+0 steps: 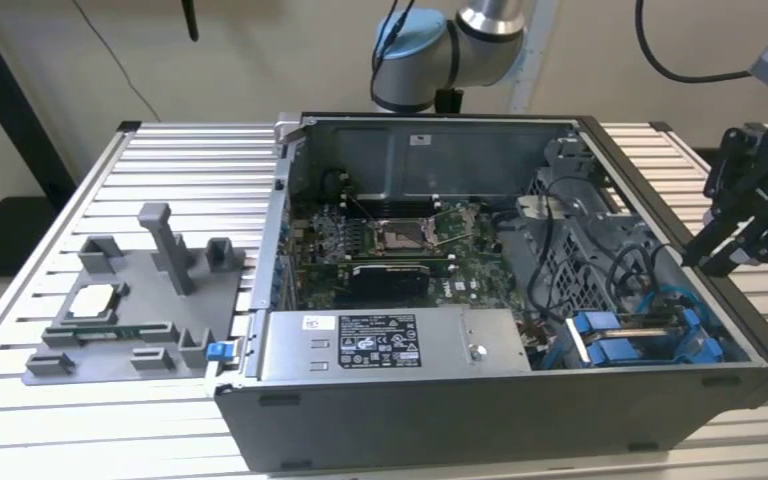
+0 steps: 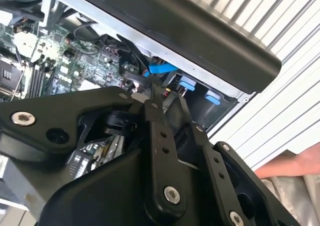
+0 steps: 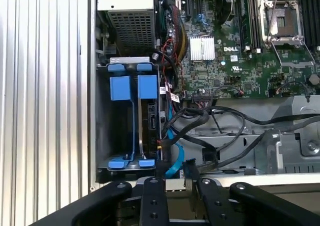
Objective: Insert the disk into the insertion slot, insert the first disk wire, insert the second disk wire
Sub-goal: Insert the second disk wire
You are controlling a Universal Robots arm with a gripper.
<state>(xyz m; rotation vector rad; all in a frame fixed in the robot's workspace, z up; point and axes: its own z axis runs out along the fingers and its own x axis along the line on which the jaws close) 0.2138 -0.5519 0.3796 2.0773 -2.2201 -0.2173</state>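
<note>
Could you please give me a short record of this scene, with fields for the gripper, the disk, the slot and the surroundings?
gripper: gripper outside the case's wall on the exterior view's right, holding nothing
disk: blue carrier frame sits inside the drive cage; the drive itself is hard to make out
wires: black and blue cables lie loose beside the cage
case: open computer case on a slatted table
other: grey fixture on the exterior view's left

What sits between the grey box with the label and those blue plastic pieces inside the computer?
In the exterior view, a tangle of coloured wires fills the gap between the power-supply box and the blue carriers.
</note>
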